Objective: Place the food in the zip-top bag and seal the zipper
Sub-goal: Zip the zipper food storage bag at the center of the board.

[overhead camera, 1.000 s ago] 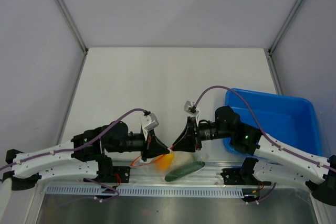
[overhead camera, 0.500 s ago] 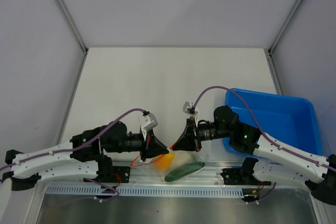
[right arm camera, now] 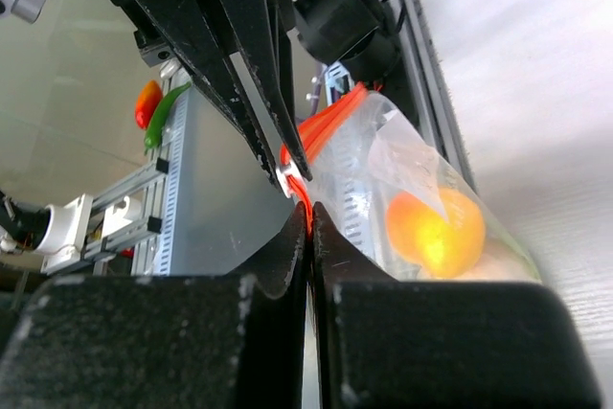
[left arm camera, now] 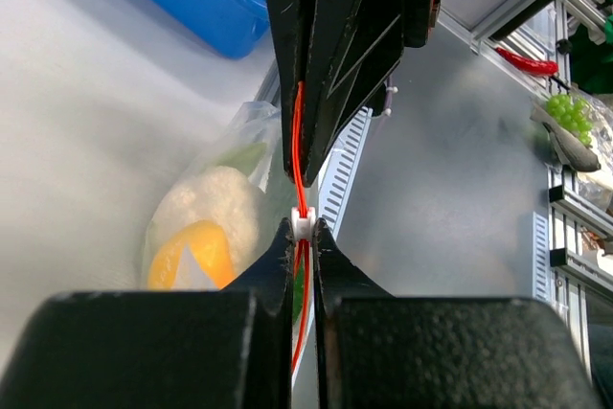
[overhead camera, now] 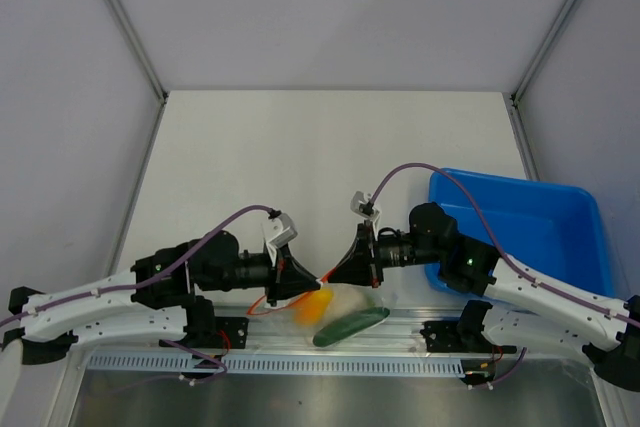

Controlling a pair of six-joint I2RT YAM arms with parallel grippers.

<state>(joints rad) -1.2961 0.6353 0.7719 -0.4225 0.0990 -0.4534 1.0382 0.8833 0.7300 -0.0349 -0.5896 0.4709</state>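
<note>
Top external view shows the left arm [overhead camera: 200, 269] reaching in toward the middle, its jaws clamped together on the zipper [overhead camera: 322, 277], just where the left wrist view shows a small white tab [left arm camera: 303, 223] on the strip. Below that strip hangs the zip-top bag [overhead camera: 362, 299], at the near edge of the table [overhead camera: 330, 147]. Inside it are the yellow-orange fruit [overhead camera: 311, 306], the pale leafy lump [overhead camera: 346, 298] and, as far as I can tell, the cucumber [overhead camera: 352, 326]. The right arm [overhead camera: 450, 249] meets the left tip to tip, its jaws also pinched shut on the strip. I'd say the right grip holds the strip's end so the left can pull the white tab along it. The blue tray [overhead camera: 505, 179] stands off to the right.
</note>
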